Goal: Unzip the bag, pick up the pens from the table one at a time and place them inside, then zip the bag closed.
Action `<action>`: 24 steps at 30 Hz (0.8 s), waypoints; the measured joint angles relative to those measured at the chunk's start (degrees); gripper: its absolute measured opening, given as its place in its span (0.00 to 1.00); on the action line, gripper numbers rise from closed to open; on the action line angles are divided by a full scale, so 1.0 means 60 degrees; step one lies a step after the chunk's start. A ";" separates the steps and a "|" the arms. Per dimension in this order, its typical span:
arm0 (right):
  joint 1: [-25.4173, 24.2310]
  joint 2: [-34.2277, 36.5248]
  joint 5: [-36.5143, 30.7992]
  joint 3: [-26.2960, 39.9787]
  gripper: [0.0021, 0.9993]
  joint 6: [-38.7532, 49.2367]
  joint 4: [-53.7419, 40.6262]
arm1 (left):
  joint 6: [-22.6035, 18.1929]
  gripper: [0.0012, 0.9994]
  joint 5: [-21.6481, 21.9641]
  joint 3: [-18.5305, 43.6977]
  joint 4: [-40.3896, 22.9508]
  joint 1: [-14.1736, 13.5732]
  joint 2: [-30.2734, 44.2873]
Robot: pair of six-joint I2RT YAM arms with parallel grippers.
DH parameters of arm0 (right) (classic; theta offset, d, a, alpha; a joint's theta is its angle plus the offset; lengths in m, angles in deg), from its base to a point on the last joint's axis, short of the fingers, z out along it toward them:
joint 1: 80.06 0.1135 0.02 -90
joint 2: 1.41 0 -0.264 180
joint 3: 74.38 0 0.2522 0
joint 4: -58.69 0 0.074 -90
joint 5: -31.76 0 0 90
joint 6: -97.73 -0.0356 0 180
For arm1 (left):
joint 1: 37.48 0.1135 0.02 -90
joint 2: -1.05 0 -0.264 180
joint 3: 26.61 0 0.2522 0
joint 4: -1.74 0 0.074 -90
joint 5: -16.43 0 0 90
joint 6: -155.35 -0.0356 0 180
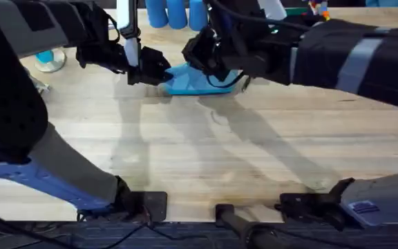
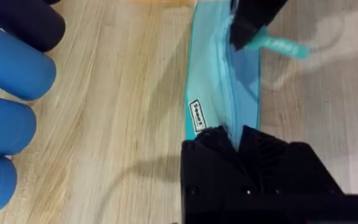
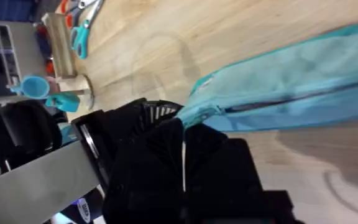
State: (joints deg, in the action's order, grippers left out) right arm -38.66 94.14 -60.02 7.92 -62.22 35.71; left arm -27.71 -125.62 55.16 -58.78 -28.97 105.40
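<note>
My left gripper (image 1: 159,71) is closed narrow on the left end of the bag (image 1: 197,79), its black fingers (image 2: 219,144) pinching the fabric edge just by the small label (image 2: 197,116). My right gripper (image 1: 213,66) sits on the bag's top toward its other end; in my right wrist view its fingers (image 3: 166,140) are drawn together at the zipper line (image 3: 291,101), clamped on the zipper's pull tab. The bag lies on the surface (image 1: 206,152) at its far side, just in front of the blue cylinders (image 1: 175,12), with both my arms meeting over it
</note>
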 joint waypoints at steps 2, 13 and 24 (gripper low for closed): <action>0.0034 0.0129 0.0017 0.0000 0.03 0.0022 0.0317 | 0.0000 0.04 0.0000 0.0000 0.0005 0.0000 0.0000; 0.0359 0.0719 0.0557 -0.0004 0.03 0.0022 0.1516 | 0.0000 0.04 0.0036 0.0000 0.0004 0.0018 0.0000; 0.0834 0.0858 0.0781 -0.0004 0.03 0.0098 0.1748 | 0.0000 0.04 0.0025 0.0000 -0.0069 0.0018 0.0000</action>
State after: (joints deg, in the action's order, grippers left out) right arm -33.65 99.28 -55.34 7.89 -61.63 46.21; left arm -27.71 -125.47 55.16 -59.19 -28.86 105.40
